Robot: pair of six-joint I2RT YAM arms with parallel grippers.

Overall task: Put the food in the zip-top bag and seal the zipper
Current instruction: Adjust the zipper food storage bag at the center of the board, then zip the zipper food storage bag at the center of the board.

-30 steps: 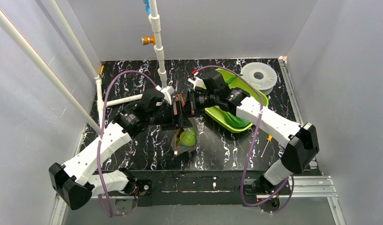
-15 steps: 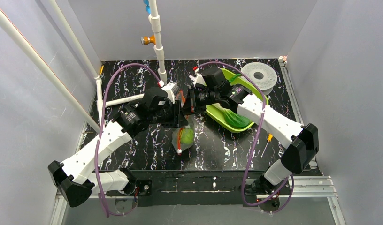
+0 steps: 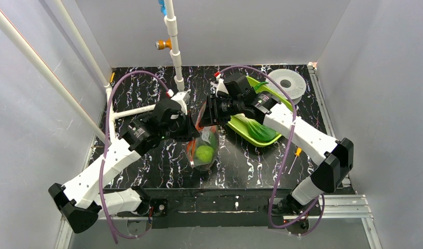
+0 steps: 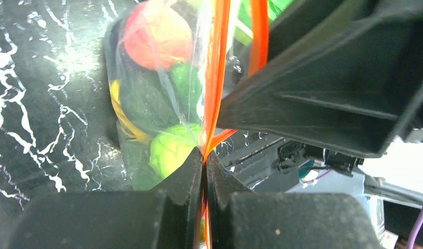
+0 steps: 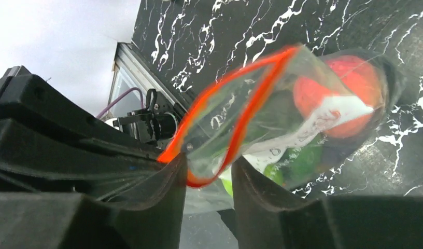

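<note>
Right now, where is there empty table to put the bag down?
Two bare patches: between the zip-top bag and the screwdriver, and beyond the left arm by the white pipe. The middle is crowded: left hand, right hand, tray.

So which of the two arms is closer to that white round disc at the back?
Right. The right arm stretches over the green tray, just beside the white disc. The left arm sits beyond the bag, on its far side from the disc.
</note>
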